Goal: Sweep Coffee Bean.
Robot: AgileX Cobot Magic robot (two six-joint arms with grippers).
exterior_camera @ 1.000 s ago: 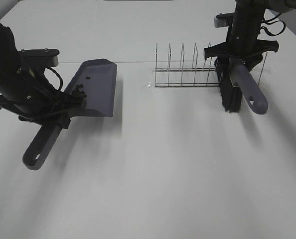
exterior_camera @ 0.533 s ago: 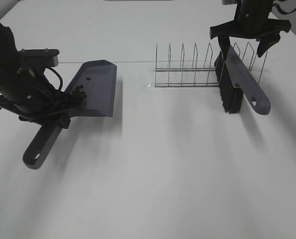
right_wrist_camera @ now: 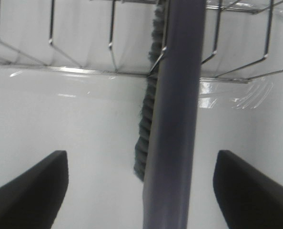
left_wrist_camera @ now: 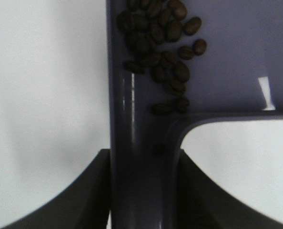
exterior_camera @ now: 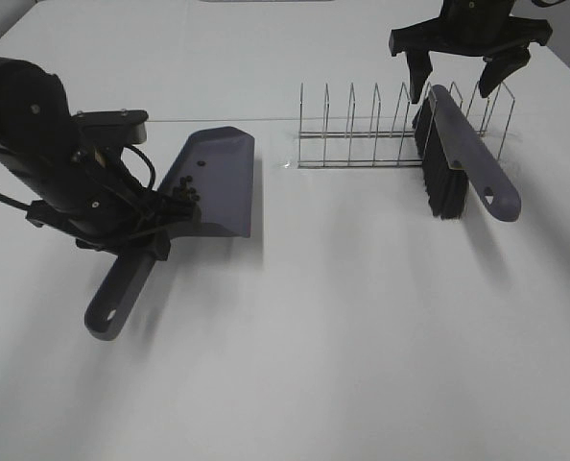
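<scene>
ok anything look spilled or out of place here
No spill visible: the coffee beans sit bunched inside the dustpan, held at its handle by the left tool. The brush leans tilted in the wire rack, handle jutting out over the table, with the open right tool above it.

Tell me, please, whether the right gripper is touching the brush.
Apart. The right wrist view shows the right gripper fingers spread wide, with white table visible on both sides of the brush handle.
</scene>
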